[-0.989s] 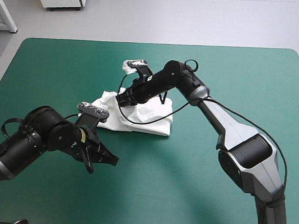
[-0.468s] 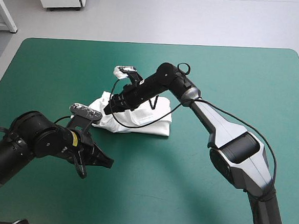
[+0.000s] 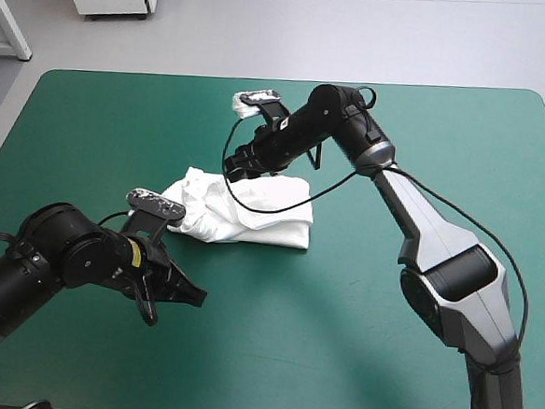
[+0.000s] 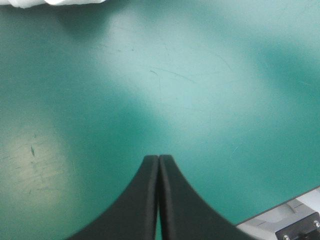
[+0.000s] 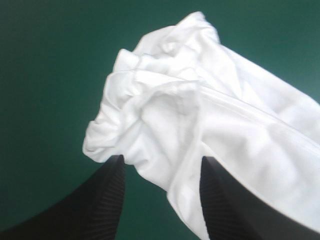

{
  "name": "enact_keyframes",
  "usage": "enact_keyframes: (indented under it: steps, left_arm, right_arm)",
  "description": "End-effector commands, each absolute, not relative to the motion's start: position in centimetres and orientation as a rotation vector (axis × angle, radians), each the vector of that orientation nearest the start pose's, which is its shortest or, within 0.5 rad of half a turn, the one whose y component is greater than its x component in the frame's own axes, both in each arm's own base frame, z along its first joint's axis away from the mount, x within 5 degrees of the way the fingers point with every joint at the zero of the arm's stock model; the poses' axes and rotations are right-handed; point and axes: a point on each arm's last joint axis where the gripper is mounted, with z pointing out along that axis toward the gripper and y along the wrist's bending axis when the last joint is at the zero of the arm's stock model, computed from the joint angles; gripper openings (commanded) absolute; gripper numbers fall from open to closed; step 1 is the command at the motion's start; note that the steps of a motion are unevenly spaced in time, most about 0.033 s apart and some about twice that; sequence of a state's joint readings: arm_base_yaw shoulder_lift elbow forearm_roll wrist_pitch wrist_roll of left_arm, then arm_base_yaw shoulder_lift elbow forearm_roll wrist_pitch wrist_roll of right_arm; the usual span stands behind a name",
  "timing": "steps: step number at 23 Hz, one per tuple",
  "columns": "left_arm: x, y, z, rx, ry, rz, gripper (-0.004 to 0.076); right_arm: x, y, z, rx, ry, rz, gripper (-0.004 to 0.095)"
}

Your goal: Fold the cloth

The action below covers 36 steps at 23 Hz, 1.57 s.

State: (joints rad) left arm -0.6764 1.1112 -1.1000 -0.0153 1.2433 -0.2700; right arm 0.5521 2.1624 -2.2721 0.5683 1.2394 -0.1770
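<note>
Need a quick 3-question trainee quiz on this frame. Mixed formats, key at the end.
1. True or false: the left claw is gripping the T-shirt.
2. Multiple choice: the right claw is
A. shut on the T-shirt
B. open, at the T-shirt's far edge
C. out of view
3. Fill in: the left claw's fingers are ____, above the bare teal-green cover.

Key: 1 false; 2 B; 3 shut.
</note>
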Motion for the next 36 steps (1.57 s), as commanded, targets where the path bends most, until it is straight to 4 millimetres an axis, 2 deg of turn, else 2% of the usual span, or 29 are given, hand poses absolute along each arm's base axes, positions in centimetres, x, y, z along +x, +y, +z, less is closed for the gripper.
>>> enact_keyframes:
  steps: [1, 2, 6, 9, 10, 11, 14, 16, 20, 25, 26, 32, 34, 36]
  left_arm:
    - [14.3, -11.7, 36.0, 0.556, 2.718, -0.284, -0.0009]
    - [14.3, -11.8, 36.0, 0.555, 2.722, -0.297, -0.0009]
    - [14.2, -11.8, 36.0, 0.555, 2.723, -0.303, -0.0009]
    - [14.2, -11.8, 36.0, 0.555, 2.723, -0.303, -0.0009]
    - [14.2, -11.8, 36.0, 0.555, 2.723, -0.303, -0.0009]
    - [14.2, -11.8, 36.0, 0.555, 2.723, -0.303, -0.0009]
    - [14.2, -11.8, 36.0, 0.555, 2.723, -0.303, -0.0009]
    - [14.2, -11.8, 36.0, 0.549, 2.725, -0.304, -0.0009]
    - [14.2, -11.9, 36.0, 0.548, 2.728, -0.316, -0.0009]
    - [14.3, -11.9, 36.0, 0.548, 2.722, -0.309, -0.0009]
    - [14.3, -11.9, 36.0, 0.548, 2.722, -0.309, -0.0009]
    - [14.3, -11.8, 36.0, 0.548, 2.721, -0.306, -0.0009]
    - [14.3, -11.8, 36.0, 0.548, 2.721, -0.306, -0.0009]
    - [14.3, -11.8, 36.0, 0.548, 2.721, -0.306, -0.0009]
  right_arm:
    - [36.4, 25.3, 39.4, -0.797, 2.378, 0.825, 0.0446]
    - [36.4, 23.2, 39.4, -0.737, 2.427, 0.744, 0.0446]
    - [35.8, 19.4, 38.6, -0.635, 2.521, 0.687, 0.0445]
    - [35.5, 17.0, 36.7, -0.560, 2.615, 0.667, 0.0445]
    - [35.4, 16.1, 35.4, -0.526, 2.664, 0.661, 0.0445]
    - [35.5, 15.9, 34.6, -0.520, 2.672, 0.672, 0.0446]
    - [36.5, 16.7, 33.4, -0.555, 2.610, 0.682, 0.0505]
    - [37.1, 17.3, 32.1, -0.561, 2.629, 0.670, 0.0564]
    - [38.1, 18.6, 28.7, -0.562, 2.720, 0.708, 0.0565]
    - [38.2, 20.2, 27.7, -0.596, 2.704, 0.756, 0.0565]
    - [38.3, 20.5, 26.9, -0.602, 2.717, 0.756, 0.0565]
    - [38.8, 21.3, 24.8, -0.590, 2.764, 0.788, 0.0561]
    - [38.8, 21.6, 24.6, -0.579, 2.758, 0.839, 0.0537]
    - [38.8, 21.9, 24.6, -0.590, 2.748, 0.870, 0.0473]
